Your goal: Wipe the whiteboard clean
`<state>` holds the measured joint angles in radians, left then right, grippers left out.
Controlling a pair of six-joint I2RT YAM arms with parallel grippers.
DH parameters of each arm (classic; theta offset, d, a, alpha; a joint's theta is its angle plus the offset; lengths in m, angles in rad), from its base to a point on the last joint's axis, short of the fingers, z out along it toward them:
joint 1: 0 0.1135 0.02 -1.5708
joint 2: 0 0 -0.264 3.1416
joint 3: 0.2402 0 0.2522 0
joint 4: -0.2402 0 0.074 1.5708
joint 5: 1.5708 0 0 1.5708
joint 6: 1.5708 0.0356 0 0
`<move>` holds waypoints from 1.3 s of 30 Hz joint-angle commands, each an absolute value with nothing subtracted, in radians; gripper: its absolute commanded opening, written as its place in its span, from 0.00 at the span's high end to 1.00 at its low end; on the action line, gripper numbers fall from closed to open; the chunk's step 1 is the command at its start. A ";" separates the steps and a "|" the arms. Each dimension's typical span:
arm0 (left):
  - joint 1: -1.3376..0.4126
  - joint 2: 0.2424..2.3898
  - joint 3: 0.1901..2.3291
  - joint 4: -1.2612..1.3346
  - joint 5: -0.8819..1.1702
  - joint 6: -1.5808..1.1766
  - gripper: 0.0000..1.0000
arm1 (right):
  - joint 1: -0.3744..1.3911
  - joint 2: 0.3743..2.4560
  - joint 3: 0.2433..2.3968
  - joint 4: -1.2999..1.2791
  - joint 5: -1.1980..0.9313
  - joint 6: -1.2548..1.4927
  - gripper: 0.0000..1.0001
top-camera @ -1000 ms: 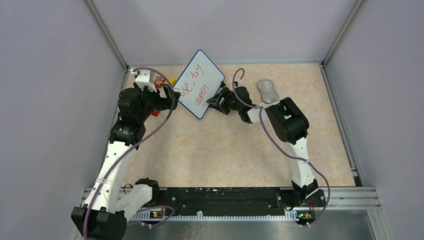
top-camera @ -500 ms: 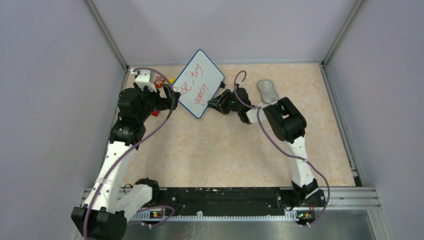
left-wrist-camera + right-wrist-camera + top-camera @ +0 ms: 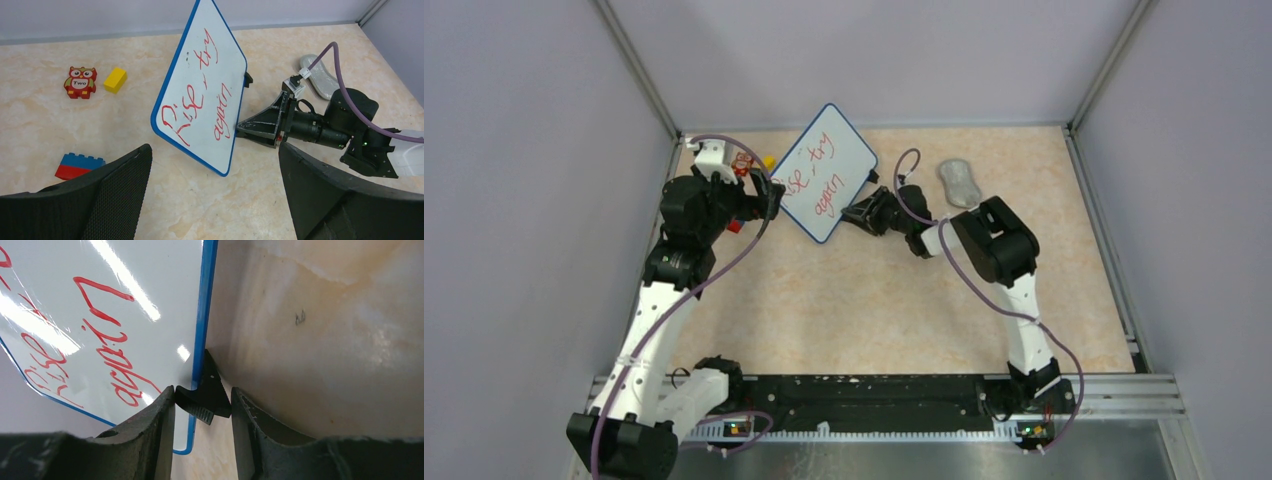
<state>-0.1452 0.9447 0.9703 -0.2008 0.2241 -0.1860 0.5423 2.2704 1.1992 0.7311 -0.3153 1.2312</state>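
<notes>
The whiteboard point(image 3: 824, 170) has a blue frame and red handwriting. It stands tilted up on its lower corner at the back of the table, and also shows in the left wrist view point(image 3: 200, 95) and the right wrist view point(image 3: 100, 315). My right gripper point(image 3: 856, 213) point(image 3: 202, 395) is shut on the black foot point(image 3: 207, 395) at the board's right edge and holds the board up. My left gripper point(image 3: 769, 200) point(image 3: 214, 150) is open and empty, just left of the board and facing its written side.
A grey lumpy cloth point(image 3: 959, 183) point(image 3: 317, 80) lies at the back right, behind the right arm. An owl figure point(image 3: 80, 82), a yellow block point(image 3: 115, 80) and a blue-and-red brick point(image 3: 77, 166) lie at the back left near the left gripper.
My right gripper has shifted slightly right and nearer, and the whiteboard has moved with it. The left arm has not moved.
</notes>
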 commanded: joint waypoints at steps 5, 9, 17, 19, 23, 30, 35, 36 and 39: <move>-0.137 0.952 0.975 -0.149 0.241 -0.204 0.01 | 0.516 2.217 1.064 0.730 -0.480 1.163 1.00; -0.135 0.956 0.975 -0.150 0.244 -0.206 0.01 | 0.514 2.174 1.035 0.743 -0.534 1.149 1.00; -0.132 0.978 0.984 -0.159 0.276 -0.217 0.01 | 0.514 2.091 0.884 0.761 -0.632 1.089 1.00; -0.132 0.995 0.988 -0.164 0.292 -0.223 0.01 | 0.514 2.080 0.856 0.751 -0.662 1.060 1.00; -0.132 1.027 0.998 -0.170 0.339 -0.233 0.01 | 0.514 2.051 0.830 0.665 -0.720 0.959 1.00; -0.132 1.099 1.004 -0.158 0.484 -0.259 0.01 | 0.500 1.967 0.772 0.607 -0.736 0.900 1.00; -0.132 1.166 1.004 -0.144 0.580 -0.297 0.01 | 0.477 1.975 0.785 0.644 -0.754 0.938 1.00; -0.132 1.178 0.999 -0.135 0.591 -0.305 0.02 | 0.474 1.974 0.785 0.652 -0.754 0.949 1.00; -0.132 1.227 0.997 -0.125 0.635 -0.328 0.05 | 0.464 1.973 0.793 0.661 -0.761 0.960 1.00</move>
<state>-0.1379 1.1851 0.9722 -0.1902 0.5304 -0.2848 0.4839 1.9984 0.7971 0.6750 -0.7269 0.9737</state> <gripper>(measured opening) 0.972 0.387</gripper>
